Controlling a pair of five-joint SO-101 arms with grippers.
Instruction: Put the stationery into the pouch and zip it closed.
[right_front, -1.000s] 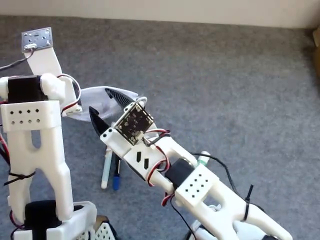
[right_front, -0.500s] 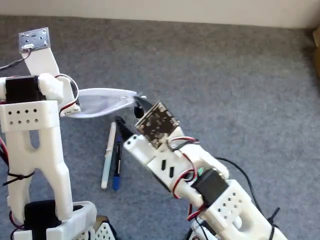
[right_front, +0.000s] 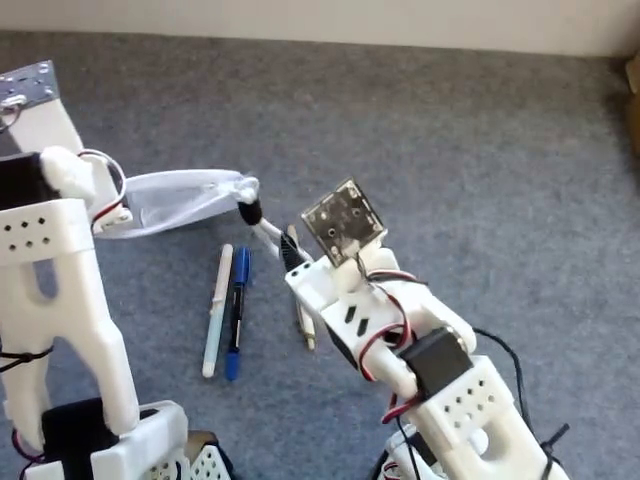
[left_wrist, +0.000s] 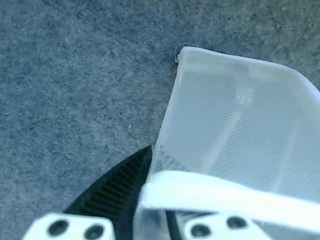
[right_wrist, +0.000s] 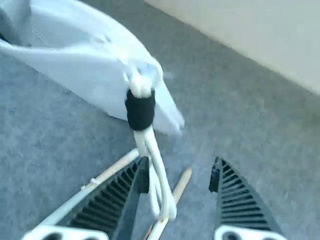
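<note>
A translucent white pouch (right_front: 180, 200) is held up above the grey carpet, and my left gripper (left_wrist: 150, 200) is shut on its edge; the mesh side (left_wrist: 235, 125) spreads out beyond the jaws. The zip pull, a white cord with a black bead (right_wrist: 140, 111), trails from the pouch's right end (right_front: 250, 212). My right gripper (right_wrist: 180, 167) is open just past the bead, the cord hanging against one finger (right_wrist: 125, 195). In the high view this gripper (right_front: 287, 258) sits right of the pouch. A white pen (right_front: 217, 310), a blue pen (right_front: 236, 312) and a pencil (right_front: 302, 310) lie on the carpet.
The left arm's white body (right_front: 60, 290) stands over the left side of the carpet. The right arm (right_front: 420, 370) slants in from the lower right. Open carpet (right_front: 450, 140) stretches to the back and right.
My right gripper has drawn back to the right, away from the pouch's end, uncovering the pens and the pencil. The left arm has shifted slightly left with the pouch.
</note>
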